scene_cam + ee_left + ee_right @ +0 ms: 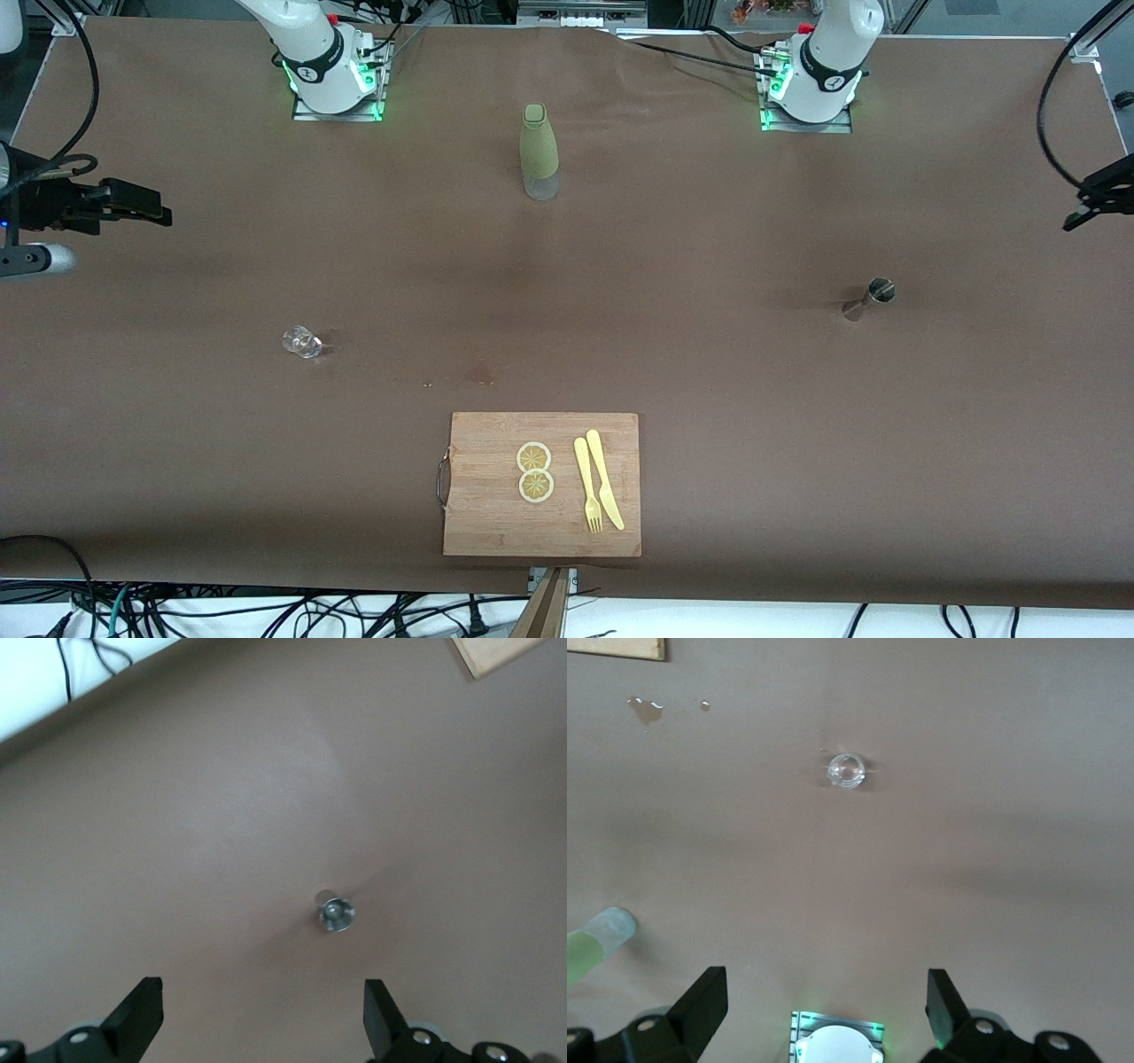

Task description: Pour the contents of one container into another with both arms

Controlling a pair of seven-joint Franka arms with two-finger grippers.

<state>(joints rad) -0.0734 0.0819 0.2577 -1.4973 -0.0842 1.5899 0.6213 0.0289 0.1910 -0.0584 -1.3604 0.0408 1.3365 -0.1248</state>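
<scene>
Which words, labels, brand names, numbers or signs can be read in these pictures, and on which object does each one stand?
No text can be read in any view.
Right arm base: a small round dark mark, too small to read.
Left arm base: the same kind of mark, too small to read.
Green bottle, metal jigger, small glass, cutting board: no lettering visible.

Metal jigger [869, 299] upright on table [673, 266], near the left arm's end, nothing touching it. Small clear glass [302, 342] upright toward the right arm's end. Green bottle [539, 151] with clear base upright by the edge along the arm bases, midway between them. All well apart.
</scene>
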